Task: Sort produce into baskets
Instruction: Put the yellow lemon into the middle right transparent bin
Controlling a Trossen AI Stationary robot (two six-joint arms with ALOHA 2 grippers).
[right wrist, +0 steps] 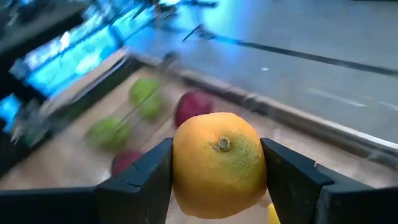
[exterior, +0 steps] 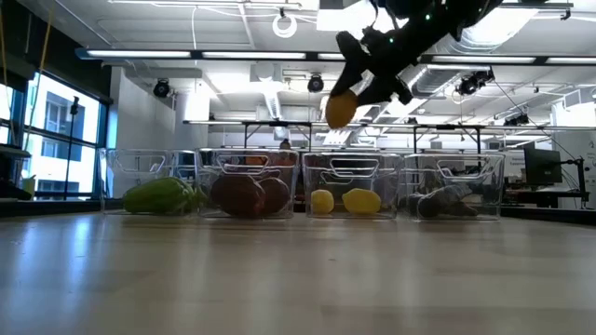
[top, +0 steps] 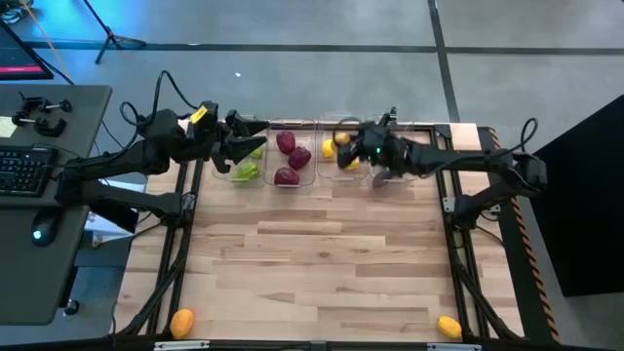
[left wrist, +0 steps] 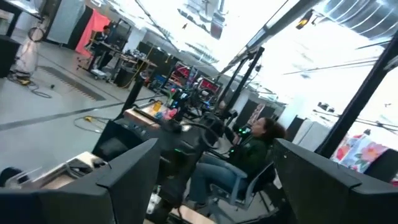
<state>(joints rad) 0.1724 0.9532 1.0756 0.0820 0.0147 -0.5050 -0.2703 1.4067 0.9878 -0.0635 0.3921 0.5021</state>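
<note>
- Above the third bin (exterior: 351, 177) in the row at the far edge of the table (top: 331, 263), the right gripper (right wrist: 219, 171) hangs with an orange (right wrist: 219, 163) clamped between its two fingers (right wrist: 140, 177), one on each side of the fruit.
- From the table-level view the orange (exterior: 341, 109) sits well clear of the bin's rim, with two yellow fruits (exterior: 346, 201) already lying inside below it.
- Neighbouring bins are sorted too: green peppers (exterior: 161, 195) in the first, dark red pieces (exterior: 244, 195) in the second, something dark in the fourth (exterior: 453, 186) that I can't make out clearly.
- Over by the green-pepper bin the left gripper (top: 237, 146) waits, its camera tilted up at the room, where a person sits; its fingers stand apart with nothing between them.
- Two more orange fruits, one (top: 181, 323) near the left front corner and another (top: 448, 327) near the right front corner, are not yet sorted.
- My worry is the drop: let go from this height, a round fruit could bounce off the ones below or clip the rim and hop into the red bin next door, or roll off the back edge.
- Lowering it closer first would lessen that, though the fingers could then knock the clear wall, which is hard to judge by eye.
</note>
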